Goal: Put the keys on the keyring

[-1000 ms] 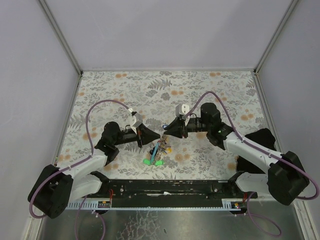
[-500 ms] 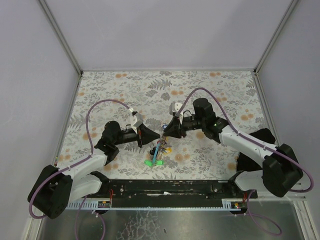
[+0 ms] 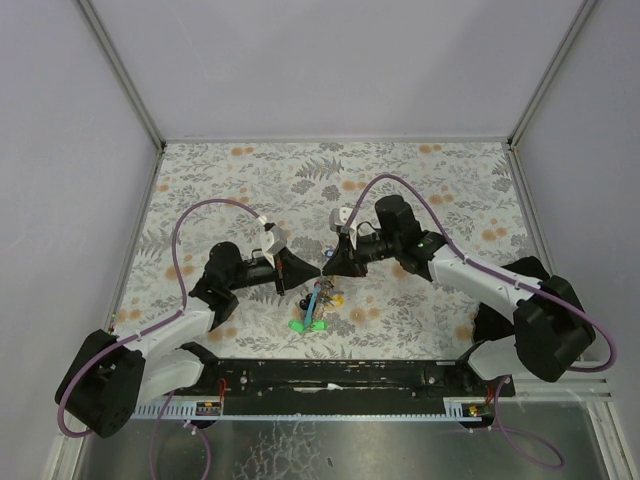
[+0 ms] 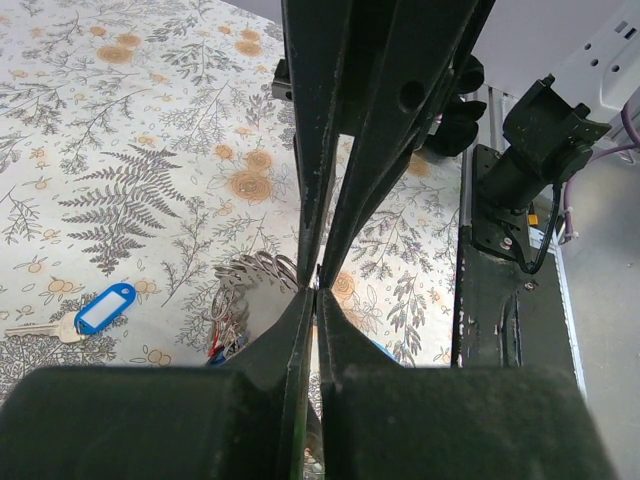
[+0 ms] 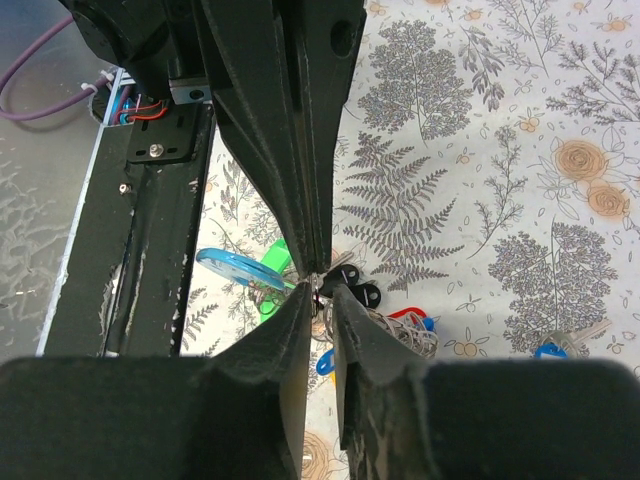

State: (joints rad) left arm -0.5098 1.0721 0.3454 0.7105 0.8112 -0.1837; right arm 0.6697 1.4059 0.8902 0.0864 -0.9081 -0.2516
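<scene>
The left tool [image 4: 316,296] has its two black fingers pressed flat together, and I see a thin silvery bit of the keyring pinched at their tips. The right tool [image 5: 320,292] comes at it from the other side, so the two tools meet tip to tip. The right tool's fingers have a thin gap between them that closes toward the tips. I cannot tell if they pinch anything.

Both tools have their tips at the silvery metal keyring with the light-blue curved strap [image 3: 318,302]. It is held up above the flowery grey and orange surface [image 3: 450,180], near the middle of its near edge. Little metal keys with green, yellow, red and blue plastic caps [image 5: 272,306] sit bunched around the keyring. One silver key with a blue plastic tag [image 4: 104,307] lies alone, a bit farther from the near edge.
</scene>
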